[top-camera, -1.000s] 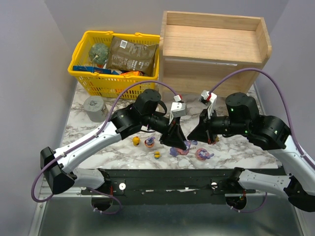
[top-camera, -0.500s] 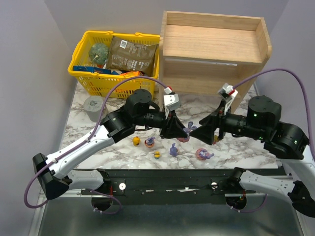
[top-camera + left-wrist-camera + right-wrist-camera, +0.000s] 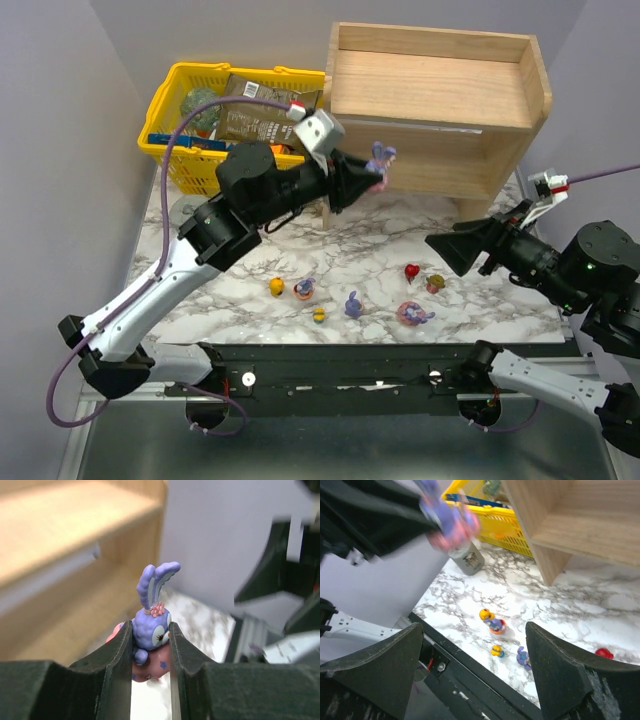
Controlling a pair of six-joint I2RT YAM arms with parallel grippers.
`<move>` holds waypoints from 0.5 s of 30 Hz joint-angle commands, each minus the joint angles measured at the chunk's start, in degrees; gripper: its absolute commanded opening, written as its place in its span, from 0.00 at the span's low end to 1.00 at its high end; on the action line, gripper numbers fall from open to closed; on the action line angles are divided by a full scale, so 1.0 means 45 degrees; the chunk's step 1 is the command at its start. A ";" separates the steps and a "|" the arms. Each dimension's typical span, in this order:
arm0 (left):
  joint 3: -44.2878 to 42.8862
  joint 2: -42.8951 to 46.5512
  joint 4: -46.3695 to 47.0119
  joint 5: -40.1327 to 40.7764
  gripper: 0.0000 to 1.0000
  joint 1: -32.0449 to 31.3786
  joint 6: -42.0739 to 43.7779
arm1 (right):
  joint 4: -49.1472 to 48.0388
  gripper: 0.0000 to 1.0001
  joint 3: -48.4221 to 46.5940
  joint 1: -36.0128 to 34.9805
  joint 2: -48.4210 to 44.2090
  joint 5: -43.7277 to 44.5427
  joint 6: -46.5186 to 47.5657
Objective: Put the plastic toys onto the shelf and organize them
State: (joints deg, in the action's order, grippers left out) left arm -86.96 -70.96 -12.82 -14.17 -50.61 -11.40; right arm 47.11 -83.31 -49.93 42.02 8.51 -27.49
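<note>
My left gripper point(image 3: 372, 172) is shut on a purple-blue bunny point(image 3: 152, 625) with a pink base and holds it in the air in front of the shelf's point(image 3: 430, 95) lower tier. The same bunny shows blurred in the right wrist view point(image 3: 450, 525). On the marble lie a yellow toy point(image 3: 276, 287), a bunny on a red base point(image 3: 304, 289), a tiny yellow one point(image 3: 318, 315), a purple bunny point(image 3: 353, 304), a bunny on a pink base point(image 3: 411, 313), a red toy point(image 3: 411, 271) and a tan one point(image 3: 435, 284). My right gripper point(image 3: 445, 250) hangs open and empty above the table's right side.
A yellow basket point(image 3: 190, 150) with packets and a green ball stands left of the shelf. A grey cup point(image 3: 469, 560) sits in front of the basket. The black rail point(image 3: 340, 365) runs along the table's near edge.
My left gripper has carried the bunny, already in the air, up and back toward the shelf. My right gripper has opened wide and drawn back to the right.
</note>
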 commanded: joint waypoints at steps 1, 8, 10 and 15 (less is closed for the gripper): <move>-0.2231 -0.1299 0.1655 0.1977 0.00 0.0561 0.0678 | 0.0155 0.90 0.1145 -0.0076 -0.0352 0.1155 -0.0824; -0.4502 -0.3331 0.2790 0.1356 0.00 0.1634 0.0502 | 0.0116 0.90 0.2943 -0.0056 -0.1329 0.0979 -0.1839; -0.5357 -0.4111 0.2771 0.0283 0.00 0.1948 0.0482 | 0.0175 0.90 0.3218 -0.0076 -0.1582 0.0979 -0.2036; -0.6554 -0.5498 0.2088 -0.1418 0.00 0.2670 0.0833 | 0.0214 0.90 0.3921 -0.0056 -0.2013 0.0882 -0.2329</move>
State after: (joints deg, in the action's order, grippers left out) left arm -112.27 -92.77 -3.55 -13.10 -40.80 -9.52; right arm 47.66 -67.42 -49.93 34.52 11.29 -35.81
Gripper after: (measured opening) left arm 0.342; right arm 0.900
